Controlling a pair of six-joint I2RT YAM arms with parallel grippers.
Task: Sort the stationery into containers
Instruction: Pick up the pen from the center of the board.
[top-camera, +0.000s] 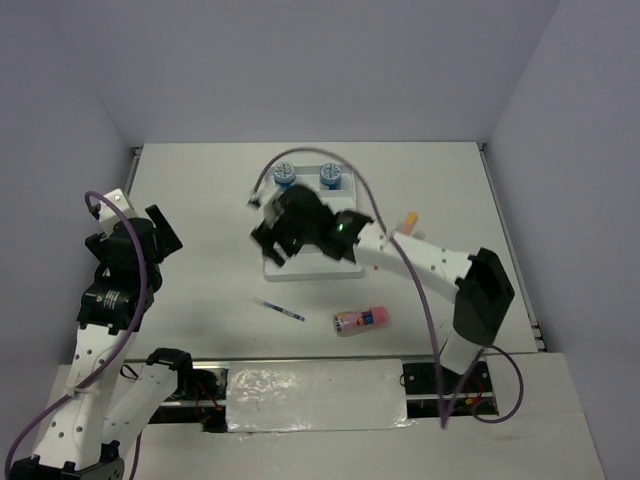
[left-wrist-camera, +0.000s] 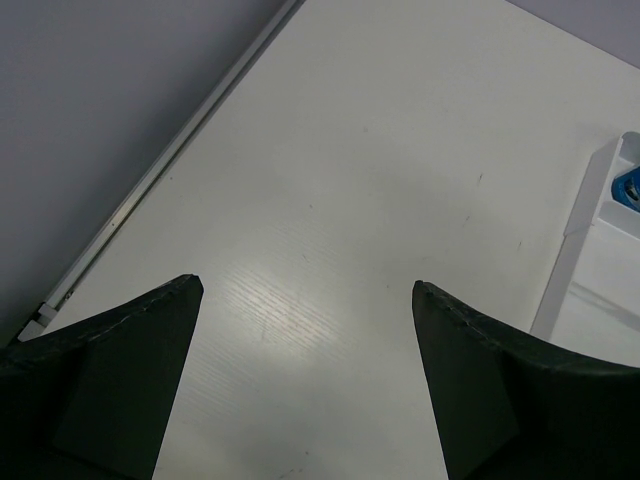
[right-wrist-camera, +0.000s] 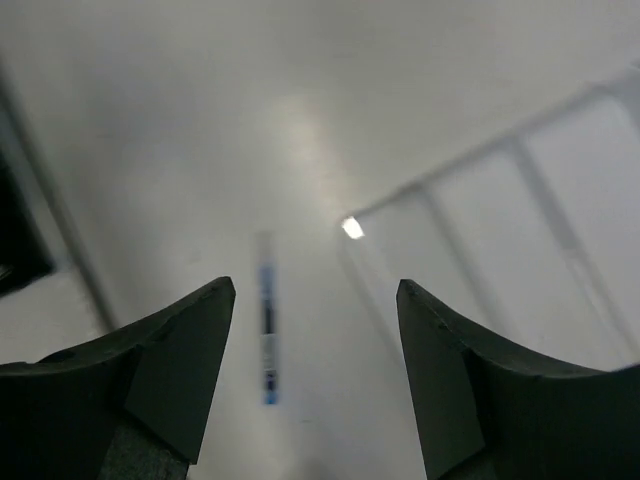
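Pen (top-camera: 280, 309), thin and blue, lies flat on the bench (top-camera: 200, 190) at 6 o'clock from the right claw (top-camera: 270, 243), which hangs open and empty over the tray (top-camera: 312, 268) edge. The pen's long axis runs about 10 to 4 o'clock. The left claw (top-camera: 160, 232), also open, is well apart. The bench around the pen is bare, and the tube (top-camera: 360, 320) lies near at 3 o'clock.

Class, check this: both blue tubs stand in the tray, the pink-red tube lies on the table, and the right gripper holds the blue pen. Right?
No: the right gripper is open and empty, and the blue pen lies on the table, as the right wrist view shows. The tubs and the tube are as stated.
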